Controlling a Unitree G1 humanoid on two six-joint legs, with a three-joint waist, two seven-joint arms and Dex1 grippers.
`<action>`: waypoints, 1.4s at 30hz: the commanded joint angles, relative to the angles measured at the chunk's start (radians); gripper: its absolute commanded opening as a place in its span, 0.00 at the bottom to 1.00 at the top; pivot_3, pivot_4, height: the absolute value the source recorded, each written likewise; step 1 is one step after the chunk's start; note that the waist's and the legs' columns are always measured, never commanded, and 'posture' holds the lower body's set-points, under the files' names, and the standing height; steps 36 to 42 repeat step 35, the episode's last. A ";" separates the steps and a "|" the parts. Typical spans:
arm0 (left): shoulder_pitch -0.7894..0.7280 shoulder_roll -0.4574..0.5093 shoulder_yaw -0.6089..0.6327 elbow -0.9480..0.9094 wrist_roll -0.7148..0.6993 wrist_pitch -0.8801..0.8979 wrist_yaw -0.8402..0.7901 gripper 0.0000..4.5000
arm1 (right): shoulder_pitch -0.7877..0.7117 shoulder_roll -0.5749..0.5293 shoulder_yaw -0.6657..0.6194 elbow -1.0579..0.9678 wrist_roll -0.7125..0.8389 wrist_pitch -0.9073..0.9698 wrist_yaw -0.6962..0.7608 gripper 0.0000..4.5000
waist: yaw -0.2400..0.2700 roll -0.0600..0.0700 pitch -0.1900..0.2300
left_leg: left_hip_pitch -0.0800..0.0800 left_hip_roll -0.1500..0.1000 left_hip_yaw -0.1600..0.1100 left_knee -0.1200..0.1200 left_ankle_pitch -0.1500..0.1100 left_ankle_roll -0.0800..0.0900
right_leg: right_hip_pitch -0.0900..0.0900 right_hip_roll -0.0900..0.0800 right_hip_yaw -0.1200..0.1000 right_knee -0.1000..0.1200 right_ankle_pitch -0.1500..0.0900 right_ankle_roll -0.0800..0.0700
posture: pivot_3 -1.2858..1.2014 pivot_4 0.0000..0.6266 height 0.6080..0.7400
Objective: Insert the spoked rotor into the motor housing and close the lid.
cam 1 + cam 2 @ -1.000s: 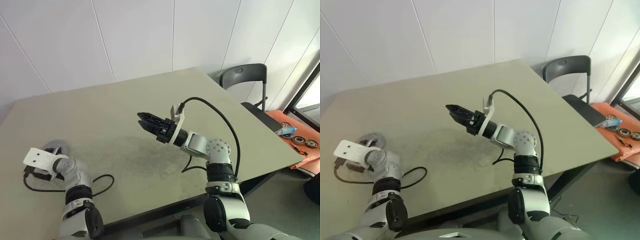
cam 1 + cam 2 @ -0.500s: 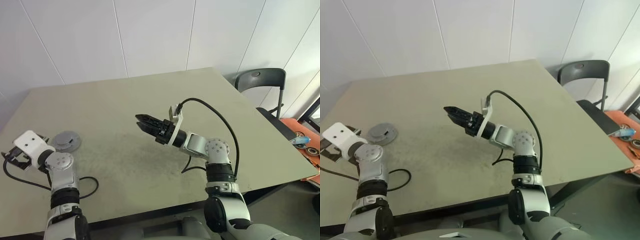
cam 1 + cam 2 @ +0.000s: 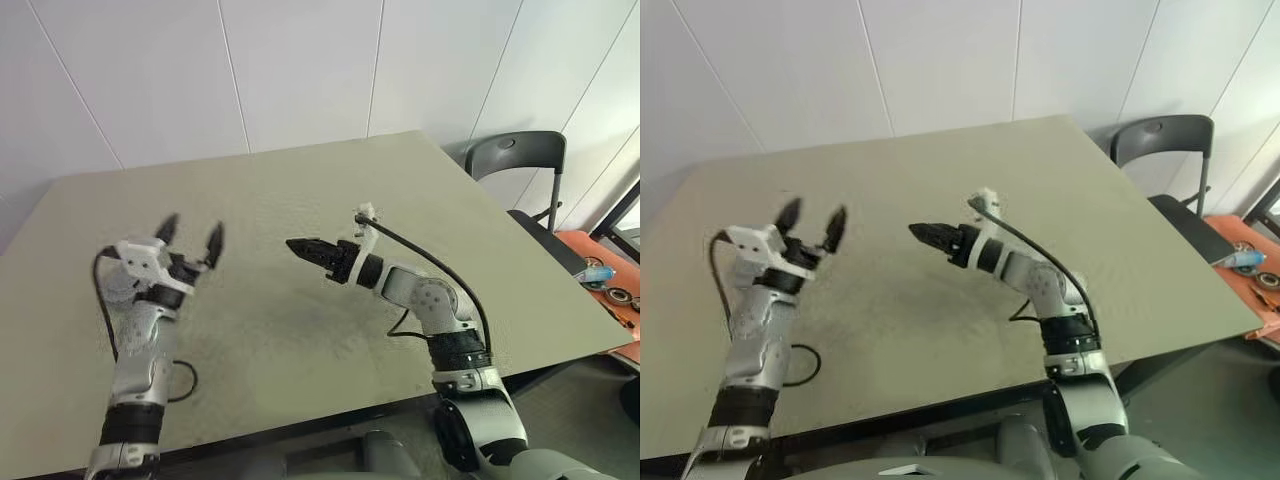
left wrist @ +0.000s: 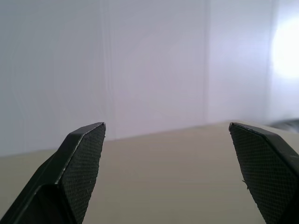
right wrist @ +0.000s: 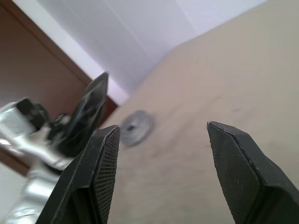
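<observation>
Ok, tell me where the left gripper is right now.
In the head views the left gripper hangs above the table's left side, jaws wide open and empty, left of the right gripper near the table's middle.

Grey chair (image 3: 515, 160) beside beige table (image 3: 300, 200)

Beige table (image 3: 300, 190) with a round silvery disc (image 5: 136, 127) lying flat on it
</observation>
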 commanded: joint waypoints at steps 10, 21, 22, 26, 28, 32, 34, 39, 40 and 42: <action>0.048 0.094 -0.002 -0.231 -0.093 0.227 -0.222 1.00 | 0.014 -0.130 0.095 -0.062 -0.213 -0.175 0.096 0.89 | 0.005 0.000 0.000 | 0.000 0.000 0.000 0.001 0.000 0.000 | 0.001 0.000 0.000 -0.002 0.000 -0.001 | 0.52 0.00 1.00; 0.207 0.076 -0.004 -0.627 -0.067 0.395 -0.051 1.00 | 0.023 -0.169 0.097 -0.041 -0.308 -0.255 0.124 0.99 | 0.007 0.000 0.001 | 0.001 0.000 0.001 0.001 0.000 0.000 | 0.002 0.000 0.001 -0.003 0.000 -0.002 | 0.52 0.00 1.00; 0.223 0.082 0.007 -0.647 -0.078 0.405 -0.053 1.00 | 0.022 -0.173 0.100 -0.037 -0.315 -0.265 0.130 0.99 | 0.007 0.000 0.001 | 0.001 0.000 0.001 0.001 0.000 0.000 | 0.003 0.000 0.001 -0.003 -0.001 -0.003 | 0.52 0.00 1.00; 0.251 0.109 0.063 -0.684 -0.117 0.432 -0.059 1.00 | 0.022 -0.178 0.109 -0.028 -0.334 -0.293 0.152 0.99 | 0.006 0.000 0.001 | 0.001 0.000 0.001 0.000 0.000 0.000 | 0.003 0.000 0.001 -0.003 -0.001 -0.004 | 0.52 0.00 1.00; 0.259 0.125 0.096 -0.687 -0.138 0.440 -0.067 1.00 | 0.025 -0.179 0.116 -0.028 -0.343 -0.307 0.170 0.99 | 0.005 0.000 0.001 | 0.001 0.000 0.001 0.000 0.000 0.000 | 0.003 0.000 0.001 -0.003 -0.001 -0.004 | 0.52 0.00 1.00; 0.261 0.148 0.129 -0.704 -0.161 0.477 -0.053 1.00 | 0.040 -0.176 0.112 -0.068 -0.303 -0.297 0.233 0.99 | 0.006 0.000 0.002 | 0.001 0.000 0.001 0.001 0.000 0.000 | 0.003 0.000 0.001 -0.003 -0.001 -0.004 | 0.52 0.00 1.00; 0.258 0.154 0.128 -0.726 -0.163 0.504 -0.034 1.00 | 0.051 -0.177 0.113 -0.092 -0.285 -0.290 0.266 0.99 | 0.007 0.000 0.002 | 0.001 0.000 0.001 0.000 0.000 0.000 | 0.003 0.000 0.001 -0.003 -0.001 -0.004 | 0.52 0.00 1.00; 0.254 0.156 0.124 -0.742 -0.168 0.524 -0.020 1.00 | 0.056 -0.178 0.113 -0.099 -0.279 -0.288 0.279 0.99 | 0.007 0.000 0.002 | 0.001 0.000 0.001 0.000 0.000 0.000 | 0.003 0.000 0.001 -0.003 -0.001 -0.004 | 0.52 0.00 1.00; 0.254 0.156 0.124 -0.742 -0.168 0.524 -0.020 1.00 | 0.056 -0.178 0.113 -0.099 -0.279 -0.288 0.279 0.99 | 0.007 0.000 0.002 | 0.001 0.000 0.001 0.000 0.000 0.000 | 0.003 0.000 0.001 -0.003 -0.001 -0.004 | 0.52 0.00 1.00; 0.254 0.156 0.124 -0.742 -0.168 0.524 -0.020 1.00 | 0.056 -0.178 0.113 -0.099 -0.279 -0.288 0.279 0.99 | 0.007 0.000 0.002 | 0.001 0.000 0.001 0.000 0.000 0.000 | 0.003 0.000 0.001 -0.003 -0.001 -0.004 | 0.52 0.00 1.00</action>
